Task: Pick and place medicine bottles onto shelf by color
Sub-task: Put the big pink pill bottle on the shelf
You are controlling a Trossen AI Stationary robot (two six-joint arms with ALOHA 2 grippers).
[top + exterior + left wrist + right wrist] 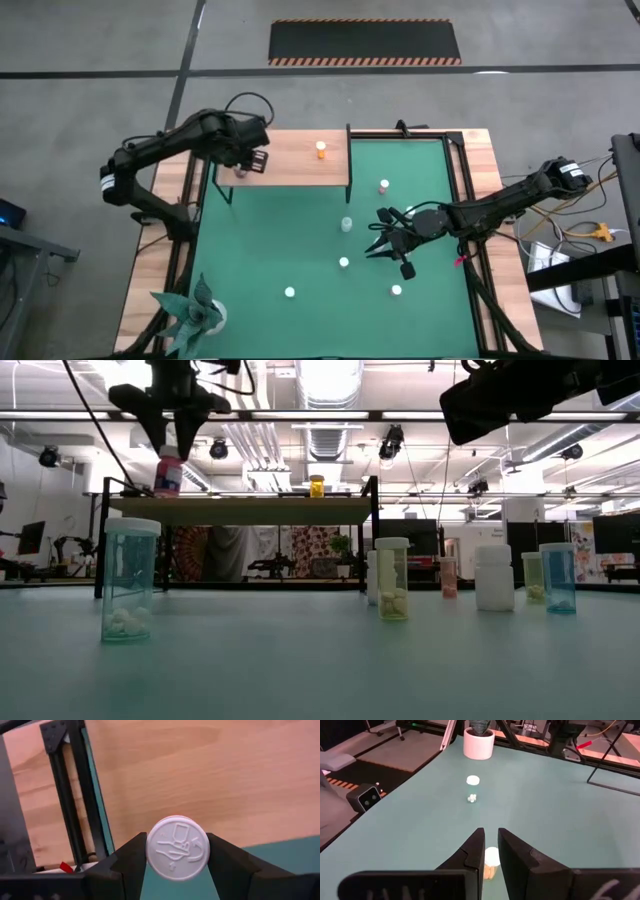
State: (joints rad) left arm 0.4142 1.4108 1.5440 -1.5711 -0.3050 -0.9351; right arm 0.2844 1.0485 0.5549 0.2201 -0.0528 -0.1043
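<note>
My left gripper (243, 165) is over the left end of the light-wood shelf (290, 168) and is part open around a pink medicine bottle (168, 475). Its white cap (177, 847) shows between the fingers in the left wrist view. An orange bottle (321, 150) stands on the shelf's far side. My right gripper (378, 248) hovers over the green mat with its fingers almost together and touches nothing. A white-capped bottle (491, 860) stands just below and ahead of it. Several more bottles stand on the mat (384, 186) (347, 223) (289, 293) (396, 291). My left gripper has its two fingers on either side of the pink bottle at the white cap (200, 851), the bottle's top end. The fingers come from above, pointing down. The bottle is upright, its base (167, 492) level with the shelf top; whether it rests there I cannot tell.
Thin black posts (349, 158) stand at the shelf's edges. A green paper plant in a white pot (192, 315) sits at the mat's near left corner. Open mat lies between the scattered bottles. Black frame rails (460, 170) border the mat.
</note>
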